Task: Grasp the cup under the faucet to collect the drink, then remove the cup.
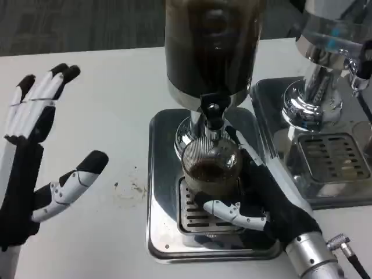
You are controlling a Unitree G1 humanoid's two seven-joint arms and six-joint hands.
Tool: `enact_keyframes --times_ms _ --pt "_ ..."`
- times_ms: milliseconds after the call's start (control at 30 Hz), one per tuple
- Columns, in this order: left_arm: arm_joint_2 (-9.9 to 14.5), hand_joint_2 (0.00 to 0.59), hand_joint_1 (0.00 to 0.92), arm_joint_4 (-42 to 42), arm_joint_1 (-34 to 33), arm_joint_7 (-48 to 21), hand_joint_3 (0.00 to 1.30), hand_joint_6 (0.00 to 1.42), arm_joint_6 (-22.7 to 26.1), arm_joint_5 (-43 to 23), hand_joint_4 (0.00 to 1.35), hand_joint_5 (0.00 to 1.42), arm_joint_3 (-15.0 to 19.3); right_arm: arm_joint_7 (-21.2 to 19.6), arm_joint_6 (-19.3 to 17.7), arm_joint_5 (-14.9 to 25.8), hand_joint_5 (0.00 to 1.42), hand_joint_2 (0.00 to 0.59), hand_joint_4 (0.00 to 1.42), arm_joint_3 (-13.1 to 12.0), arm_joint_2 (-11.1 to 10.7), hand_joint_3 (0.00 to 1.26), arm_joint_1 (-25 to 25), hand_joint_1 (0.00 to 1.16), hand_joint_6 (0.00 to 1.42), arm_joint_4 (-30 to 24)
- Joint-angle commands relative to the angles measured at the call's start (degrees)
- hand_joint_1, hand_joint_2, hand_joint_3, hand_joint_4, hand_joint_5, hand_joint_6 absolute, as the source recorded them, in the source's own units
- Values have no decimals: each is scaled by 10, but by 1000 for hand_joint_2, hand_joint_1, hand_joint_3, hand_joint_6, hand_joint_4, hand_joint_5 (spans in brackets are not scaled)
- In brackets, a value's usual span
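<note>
worktop: white; carries everything below, plus a few dark specks left of the drip tray.
dispenser: dark tank on a chrome post, at the rear of the drip tray. A second chrome unit stands to its right on its own tray.
drip tray: steel, slotted grille in the middle. The cup stands on that grille.
left hand: well left of the drip tray, raised, fingers close together, thumb out, holding nothing.
right hand: at the tray's front right, wrapped round the cup, with one finger across its front and the rest behind.
cup: clear glass, directly under the faucet, dark drink in the lower part, looks partly filled.
faucet: black tap just above the cup rim; can't tell if it is flowing.
risk 1: pulling the cup while the tap runs means drink on the tray.
risk 2: rim sits close under the spout; lifting straight up would knock it.
risk 3: glass plus a loose wrap could let it slip or tilt and spill.
</note>
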Motion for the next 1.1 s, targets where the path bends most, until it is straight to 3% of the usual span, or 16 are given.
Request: enact_keyframes --times_ms 33,567,1100 --pt "4 199 0 9 9 20 141 15 17 13 0 119 -7 -1 -18 10 0 158 0 1 3 0 -8 659 110 18" --pt "31 206 0 100 26 73 163 6 39 50 0 105 -66 -1 -40 34 0 157 0 -1 18 0 -31 704 124 73" --pt "44 208 0 112 35 88 169 0 54 49 0 107 -104 5 -74 63 0 152 0 -5 40 0 -53 737 186 140"
